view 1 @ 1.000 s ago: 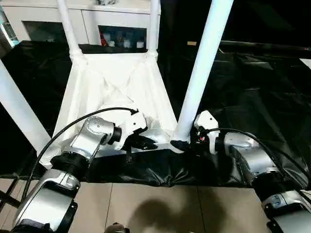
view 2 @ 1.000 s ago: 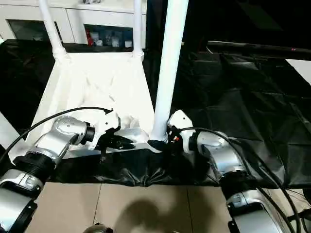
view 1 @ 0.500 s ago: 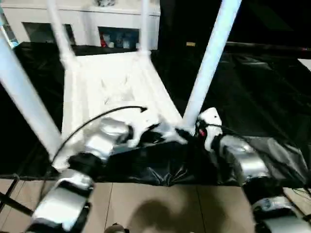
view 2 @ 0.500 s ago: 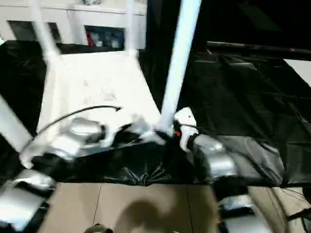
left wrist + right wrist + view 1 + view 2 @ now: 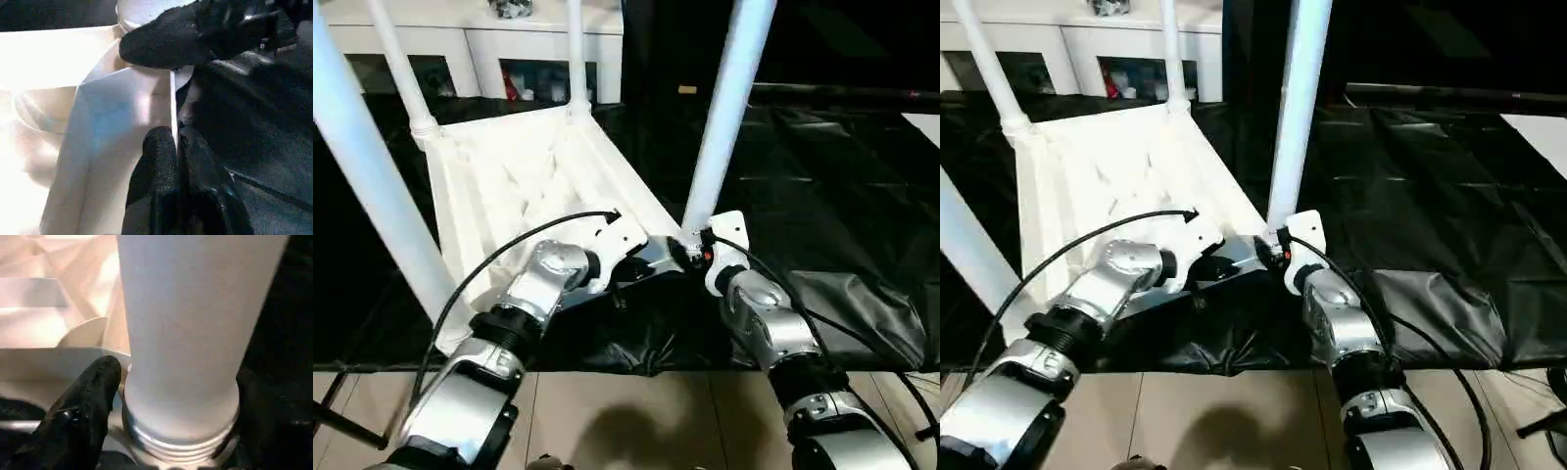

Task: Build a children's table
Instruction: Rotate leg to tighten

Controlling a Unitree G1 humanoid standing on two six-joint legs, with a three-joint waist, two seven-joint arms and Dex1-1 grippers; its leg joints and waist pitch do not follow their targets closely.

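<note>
Four legs stand up from the table (image 5: 524, 176), which lies upside down on my bench (image 5: 822, 186) on top of a crinkled black sheet (image 5: 842, 294) (it hangs over the near edge). Below the edge I see tan floor tiles (image 5: 636, 421). Behind the bench stands a white cabinet (image 5: 489, 59) with glass doors. My left hand (image 5: 177, 142) is pinched tight on the table's thin near rim. My right hand (image 5: 171, 396) sits at the base of the near right leg (image 5: 724, 108), one finger (image 5: 88, 396) on each side of it where it meets the corner socket; whether they press the leg I cannot tell. The room beyond is dark.
</note>
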